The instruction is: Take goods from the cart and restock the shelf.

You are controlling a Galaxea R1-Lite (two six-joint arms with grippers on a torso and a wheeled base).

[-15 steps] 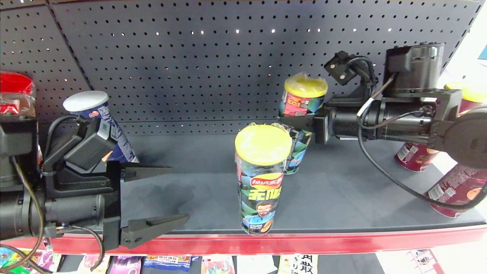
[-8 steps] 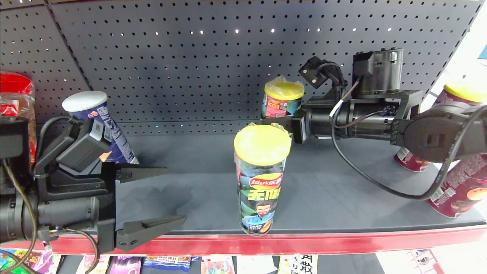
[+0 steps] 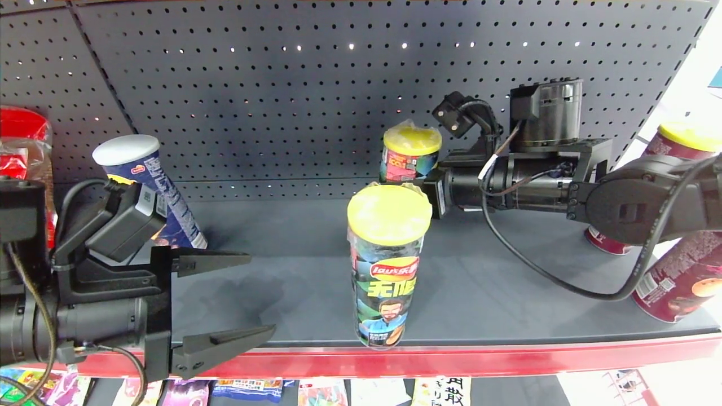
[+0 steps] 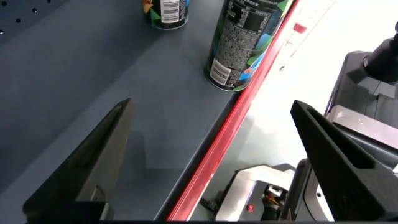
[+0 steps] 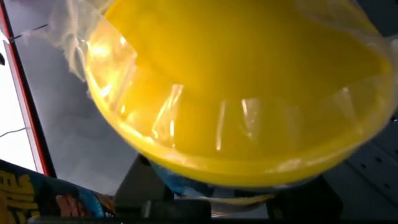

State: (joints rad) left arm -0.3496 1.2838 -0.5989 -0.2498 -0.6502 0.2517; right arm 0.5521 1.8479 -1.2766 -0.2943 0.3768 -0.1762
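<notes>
The left gripper (image 4: 211,104) hangs with its jaws spread wide over the shelf (image 4: 81,56), at its red front edge (image 4: 214,146). A green chip can (image 4: 241,40) stands at that edge, and a second can (image 4: 166,11) sits farther in.

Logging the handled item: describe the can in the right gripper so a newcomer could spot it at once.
On the shelf with the red front edge, look behind the yellow-lidded can at the front. The held can, also yellow-lidded, is back by the pegboard; it alone is clamped in the right gripper.
</notes>
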